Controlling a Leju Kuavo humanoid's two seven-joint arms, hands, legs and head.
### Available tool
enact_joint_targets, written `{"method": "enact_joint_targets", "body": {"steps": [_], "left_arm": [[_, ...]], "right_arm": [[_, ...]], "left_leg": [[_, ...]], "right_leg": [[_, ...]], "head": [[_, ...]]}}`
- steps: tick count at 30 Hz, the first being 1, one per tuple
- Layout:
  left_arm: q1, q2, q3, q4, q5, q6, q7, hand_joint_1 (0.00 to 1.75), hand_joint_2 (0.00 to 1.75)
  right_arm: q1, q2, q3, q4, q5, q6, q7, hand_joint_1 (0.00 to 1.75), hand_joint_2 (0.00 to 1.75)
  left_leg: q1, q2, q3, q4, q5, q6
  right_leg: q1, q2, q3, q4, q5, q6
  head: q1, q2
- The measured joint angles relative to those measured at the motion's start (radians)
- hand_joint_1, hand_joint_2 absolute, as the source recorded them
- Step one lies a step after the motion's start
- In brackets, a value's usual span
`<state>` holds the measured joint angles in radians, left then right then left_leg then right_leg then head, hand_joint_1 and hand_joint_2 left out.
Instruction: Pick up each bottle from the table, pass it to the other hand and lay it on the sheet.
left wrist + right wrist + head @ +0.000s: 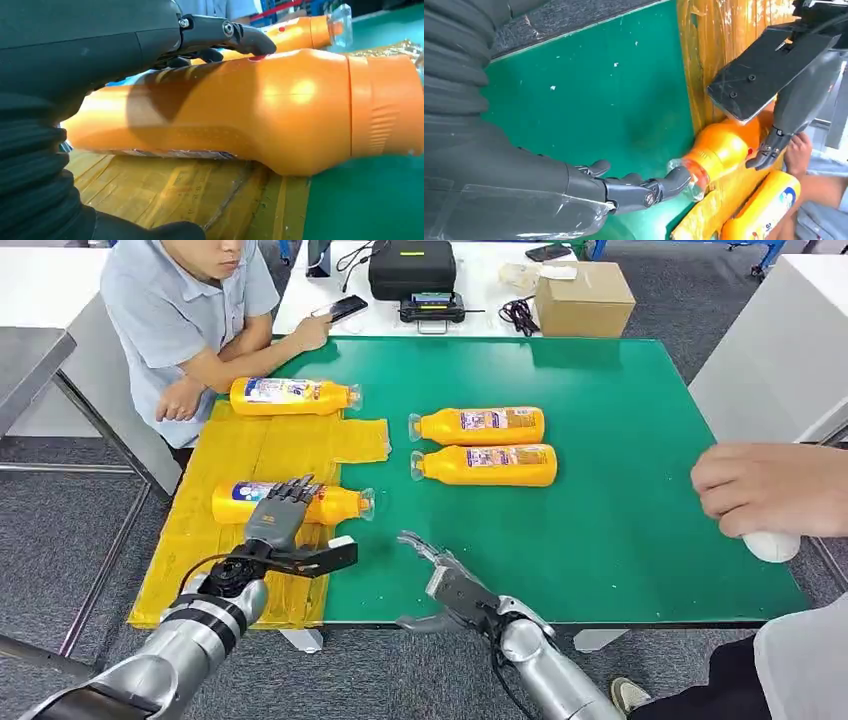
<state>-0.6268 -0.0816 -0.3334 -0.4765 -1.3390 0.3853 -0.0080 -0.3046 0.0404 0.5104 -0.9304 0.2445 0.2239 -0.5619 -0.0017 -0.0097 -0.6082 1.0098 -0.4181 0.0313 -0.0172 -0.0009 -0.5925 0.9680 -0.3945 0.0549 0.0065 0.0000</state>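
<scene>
Two orange bottles lie on the yellow sheet (250,450) at the table's left. The far one (290,396) lies alone. My left hand (280,512) rests its fingers (240,40) across the top of the near bottle (340,504), which lies flat with its clear cap pointing right. The thumb (150,231) stays off this bottle (280,110), down by the sheet (175,190). My right hand (445,580) hovers open at the front edge, fingers (644,192) spread just short of the cap of the near bottle (719,147). Two more bottles (480,425) (490,465) lie side by side on the green tabletop.
A person sits at the far left, a forearm (185,390) near the sheet's far corner. Another person's hand (770,490) holds a white object (772,545) at the table's right edge. A cardboard box (585,298) and black case (412,268) stand on the white table behind.
</scene>
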Motion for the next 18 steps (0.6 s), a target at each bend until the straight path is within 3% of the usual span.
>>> {"method": "enact_joint_targets", "body": {"steps": [11, 18], "left_arm": [[-0.002, -0.003, 0.0, 0.005, 0.017, -0.008, -0.008, 0.0, 1.75], [0.022, -0.011, -0.001, -0.001, 0.016, 0.111, -0.021, 0.0, 1.75]], "right_arm": [[0.0, 0.002, -0.002, 0.0, 0.01, 0.001, -0.003, 0.0, 1.75], [0.0, 0.002, -0.007, 0.002, 0.019, -0.004, -0.007, 0.0, 1.75]], "left_leg": [[0.0, 0.0, 0.001, 0.0, 0.0, 0.0], [0.0, 0.0, 0.0, 0.0, 0.0, 0.0]], "right_leg": [[0.0, 0.0, 0.001, 0.0, 0.0, 0.0], [0.0, 0.0, 0.0, 0.0, 0.0, 0.0]], "head": [[0.0, 0.0], [0.0, 0.0]]}}
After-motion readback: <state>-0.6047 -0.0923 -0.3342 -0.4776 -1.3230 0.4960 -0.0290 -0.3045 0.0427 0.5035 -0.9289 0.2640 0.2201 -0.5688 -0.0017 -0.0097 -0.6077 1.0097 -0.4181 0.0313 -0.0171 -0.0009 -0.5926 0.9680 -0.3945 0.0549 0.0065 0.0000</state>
